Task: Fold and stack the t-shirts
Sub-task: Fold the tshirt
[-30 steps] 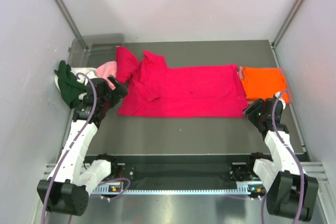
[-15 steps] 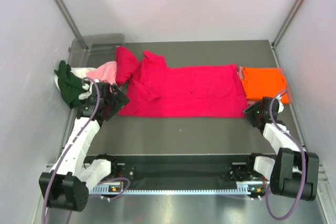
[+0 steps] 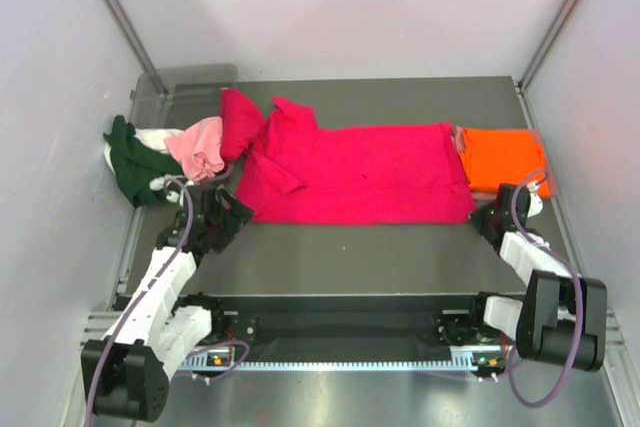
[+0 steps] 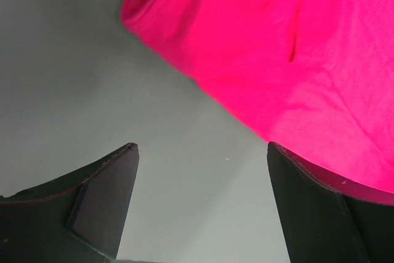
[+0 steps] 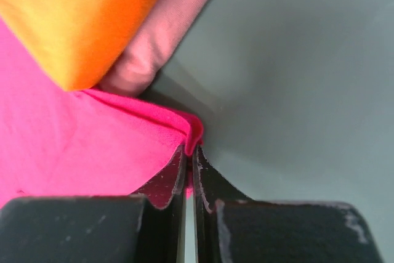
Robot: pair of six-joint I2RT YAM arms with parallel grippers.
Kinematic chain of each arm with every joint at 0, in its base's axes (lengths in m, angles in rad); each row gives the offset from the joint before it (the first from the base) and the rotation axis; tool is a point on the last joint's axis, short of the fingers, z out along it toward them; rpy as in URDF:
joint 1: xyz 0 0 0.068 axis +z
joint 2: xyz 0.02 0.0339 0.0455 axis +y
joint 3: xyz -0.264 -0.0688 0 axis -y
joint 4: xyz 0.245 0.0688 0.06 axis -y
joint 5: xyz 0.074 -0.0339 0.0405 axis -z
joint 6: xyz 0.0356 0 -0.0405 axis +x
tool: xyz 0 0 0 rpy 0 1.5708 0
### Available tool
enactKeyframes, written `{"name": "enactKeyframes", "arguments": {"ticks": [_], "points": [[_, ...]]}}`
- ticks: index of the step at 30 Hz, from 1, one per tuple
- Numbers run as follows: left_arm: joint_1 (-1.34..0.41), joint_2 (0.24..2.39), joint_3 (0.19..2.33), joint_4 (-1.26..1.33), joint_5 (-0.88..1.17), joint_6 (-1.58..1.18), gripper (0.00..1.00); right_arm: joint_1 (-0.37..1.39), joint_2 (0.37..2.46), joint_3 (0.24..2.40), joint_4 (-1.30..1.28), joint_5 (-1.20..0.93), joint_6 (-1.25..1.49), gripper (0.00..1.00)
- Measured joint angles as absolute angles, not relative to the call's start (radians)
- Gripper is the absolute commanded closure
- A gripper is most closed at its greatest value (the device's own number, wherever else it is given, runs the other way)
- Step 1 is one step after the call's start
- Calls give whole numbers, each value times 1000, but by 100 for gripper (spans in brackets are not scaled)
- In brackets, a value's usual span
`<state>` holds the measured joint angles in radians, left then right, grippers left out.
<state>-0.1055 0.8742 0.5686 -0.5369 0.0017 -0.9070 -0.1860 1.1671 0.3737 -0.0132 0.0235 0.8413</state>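
A crimson red t-shirt (image 3: 355, 174) lies spread across the middle of the table, also filling the upper right of the left wrist view (image 4: 295, 47). My right gripper (image 3: 487, 215) is shut on the red shirt's near right corner (image 5: 192, 129), the hem pinched between the fingertips. My left gripper (image 3: 232, 219) stands open at the shirt's near left corner, its fingers (image 4: 101, 198) over bare table with nothing between them. A folded orange t-shirt (image 3: 502, 158) sits at the right, on a salmon pink one (image 5: 161, 35).
A clear grey plastic bin (image 3: 180, 87) stands at the back left. Pale pink (image 3: 200, 145), cream (image 3: 155, 137) and dark green (image 3: 132, 159) shirts are piled by it. Grey table (image 3: 350, 257) lies in front of the red shirt.
The right gripper has shut on the red shirt's corner. The left gripper moved nearer and rightward along the shirt's left edge, still open.
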Motion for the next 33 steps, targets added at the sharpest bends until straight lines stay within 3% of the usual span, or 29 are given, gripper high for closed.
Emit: {"name": "enactKeyframes", "arguments": {"ticks": [9,17,29,33], "points": [[-161,925,406,-332,-5,-1016,19,-255,1029,374,-120,41,776,100],[-205,894,260,-99,-111,-1159,32,-281,1019,373,-123,9,741,100],[-212,974,207,110,-289,-1260,36,-285,1026,359,-113,-24,732,100],[-212,1040,211,168,-317,-1264,54,-285,1022,359,-114,-25,731,100]]}}
